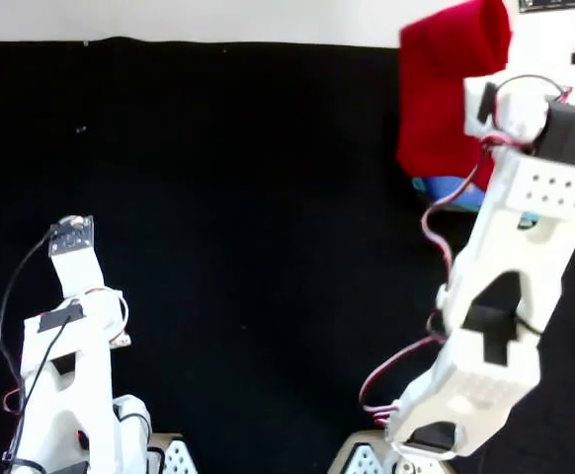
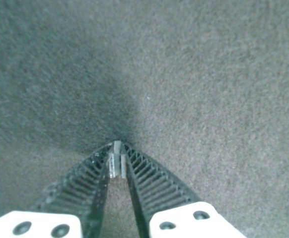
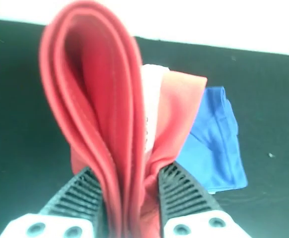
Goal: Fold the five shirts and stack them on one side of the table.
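Left gripper (image 2: 116, 148) closed, tips together, low over the table (image 2: 209, 74) at front-left. Right gripper (image 3: 129, 173) clamps the folded red shirt (image 3: 92, 94), raised at far right. Blue shirt (image 3: 219, 144) lies on the table beyond it.

A robotics lab or workshop bench. A table (image 1: 248, 197) draped in black felt-like cloth spans the frame, a plain white wall (image 1: 169, 18) along the top edge. The white printed left arm (image 1: 70, 380) at lower left and right arm (image 1: 539, 212) at right trail bare red and black wires.
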Available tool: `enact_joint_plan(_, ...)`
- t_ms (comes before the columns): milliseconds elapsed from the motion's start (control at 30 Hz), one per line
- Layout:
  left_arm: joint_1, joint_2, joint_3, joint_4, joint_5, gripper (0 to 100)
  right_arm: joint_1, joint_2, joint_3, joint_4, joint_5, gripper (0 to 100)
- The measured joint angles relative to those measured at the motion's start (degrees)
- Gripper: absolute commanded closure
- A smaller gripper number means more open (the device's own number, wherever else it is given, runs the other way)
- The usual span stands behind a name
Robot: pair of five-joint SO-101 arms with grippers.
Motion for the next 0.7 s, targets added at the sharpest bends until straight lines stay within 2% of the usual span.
enact_joint_plan(367,0.0,0.0,0.0,0.0,0.0,99,7.5,20.7,0.1,-9.1,9.2,99.3)
enact_joint_plan(533,0.0,0.0,0.0,0.0,0.0,99,10.0,24.1,0.1,-15.6,10.1,98.9)
enact_joint_plan(700,0.0,0.0,0.0,0.0,0.0,99,11.3,26.3,0.1,-17.8,10.3,98.9)
